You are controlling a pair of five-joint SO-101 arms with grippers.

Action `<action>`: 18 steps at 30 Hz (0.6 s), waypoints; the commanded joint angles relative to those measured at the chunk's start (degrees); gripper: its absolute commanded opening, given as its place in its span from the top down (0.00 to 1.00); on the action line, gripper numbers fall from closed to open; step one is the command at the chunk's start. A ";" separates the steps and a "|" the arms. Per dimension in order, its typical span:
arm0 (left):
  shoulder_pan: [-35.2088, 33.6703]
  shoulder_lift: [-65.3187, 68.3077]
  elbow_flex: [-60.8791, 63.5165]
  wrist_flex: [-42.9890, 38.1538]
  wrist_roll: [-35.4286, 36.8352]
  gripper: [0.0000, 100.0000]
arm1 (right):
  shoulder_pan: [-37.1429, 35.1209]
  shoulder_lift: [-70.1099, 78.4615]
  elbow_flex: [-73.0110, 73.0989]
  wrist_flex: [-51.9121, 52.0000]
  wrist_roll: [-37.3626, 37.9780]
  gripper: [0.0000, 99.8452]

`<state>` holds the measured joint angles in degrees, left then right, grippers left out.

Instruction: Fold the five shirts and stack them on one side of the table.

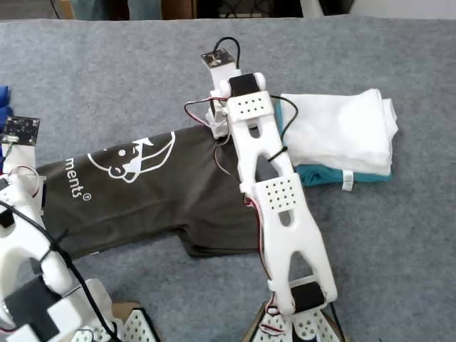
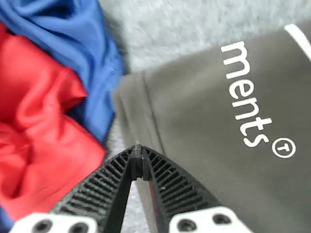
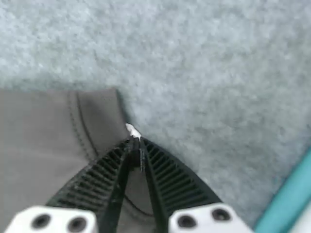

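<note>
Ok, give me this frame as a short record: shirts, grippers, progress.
folded in half lengthwise: grey shirt on the table, half the print up
left gripper: shut on the grey shirt's edge near the print
right gripper: shut on its corner toward the stack
stack: white shirt folded on top of teal shirt, beside the grey shirt
unfolded: red shirt and blue shirt, crumpled together at the grey shirt's other end
progress: two folded, three to go

Five shirts: one dark grey-brown printed cotton T-shirt (image 1: 142, 192), one folded white shirt (image 1: 335, 128), one folded teal shirt (image 1: 320, 175), one crumpled blue shirt (image 2: 73, 29), one crumpled red shirt (image 2: 39, 121). There are two white plastic robot arms, the left arm (image 1: 28, 235) and the right arm (image 1: 274, 192).
</note>
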<state>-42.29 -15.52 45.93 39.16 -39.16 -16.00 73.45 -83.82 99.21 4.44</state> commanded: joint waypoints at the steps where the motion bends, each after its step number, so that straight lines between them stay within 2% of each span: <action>1: 0.48 1.49 -1.80 -1.05 -0.44 0.97 | 0.79 -0.48 -7.78 1.67 -0.44 0.99; 4: 0.04 1.49 -2.95 -1.05 -0.44 0.97 | 0.79 -0.57 -12.09 1.67 -0.44 0.99; 9: -0.13 1.41 -3.30 -0.97 -0.44 0.97 | 1.23 -6.11 -10.95 2.02 -0.44 0.99; 12: -0.92 1.41 -3.30 0.00 -0.53 0.97 | 0.62 -11.30 -10.59 2.11 2.11 0.99; 15: -2.51 1.41 -4.09 1.41 -0.53 0.97 | -0.97 -18.07 -5.05 2.11 6.07 0.98; 18: -4.70 1.49 -4.44 0.97 -0.53 0.97 | -2.64 -27.12 6.99 2.11 9.67 0.98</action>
<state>-45.10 -13.76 44.26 40.31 -39.16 -16.00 56.92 -85.41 100.79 10.86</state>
